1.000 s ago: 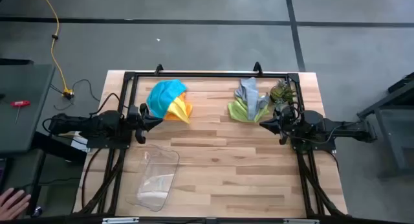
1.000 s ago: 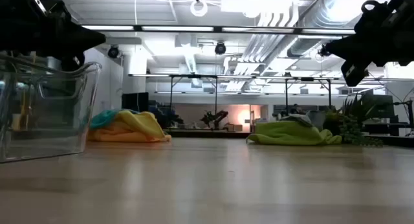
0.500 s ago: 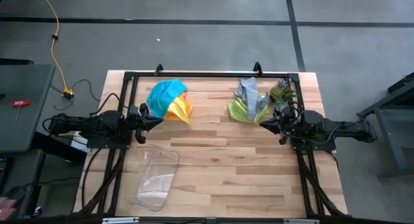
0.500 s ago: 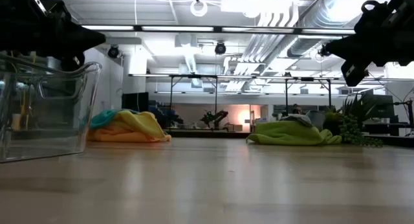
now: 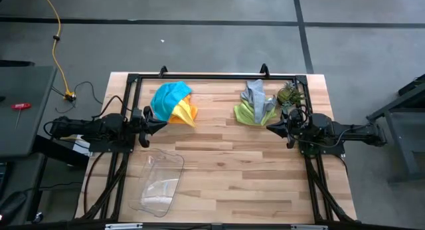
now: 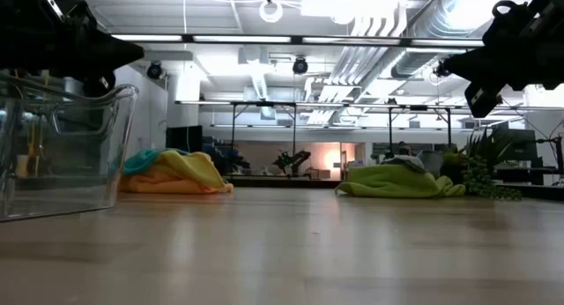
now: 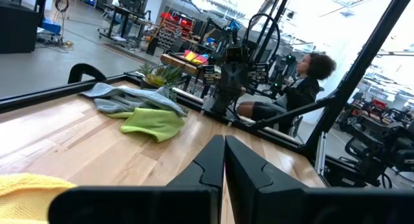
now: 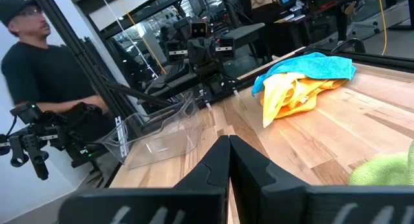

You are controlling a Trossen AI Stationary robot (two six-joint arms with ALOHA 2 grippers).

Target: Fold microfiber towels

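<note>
Desk (image 5: 226, 170) is wood w/ a black frame round it; nothing folded yet, by the look of it.

Clear tray (image 5: 159, 183) sits at the near-left of the desk, apart from everything else. Risk: left arm swinging in low could clip it & shove it off the edge.

Left towel heap (image 5: 174, 102): teal on top, yellow & orange under, all bunched together at the far-left. Risk: a pinch into the heap prob. lifts two or three cloths at once, since the layers overlap & no free corner shows.

Right towel heap (image 5: 255, 104): grey over lime green, far-right, just beside the small spiky plant (image 5: 289, 94). Risk: right arm reaching for the grey cloth could snag or tip the plant; the cloths may also drag it if they touch — can't tell if they do.

Soft cloth generally: prob. slumps & slides on smooth wood, so a fold could go crooked w/o the other arm pinning it.

Pose: left hand (image 5: 159, 123) hovers above the desk at its left edge, pointing inward, just short of the teal heap, fingers pressed together, holding nothing. Right hand (image 5: 271, 127) mirrors it at the right edge, pointing inward, near the green cloth, fingers also pressed together, empty. Both must open before any grasp.
</note>
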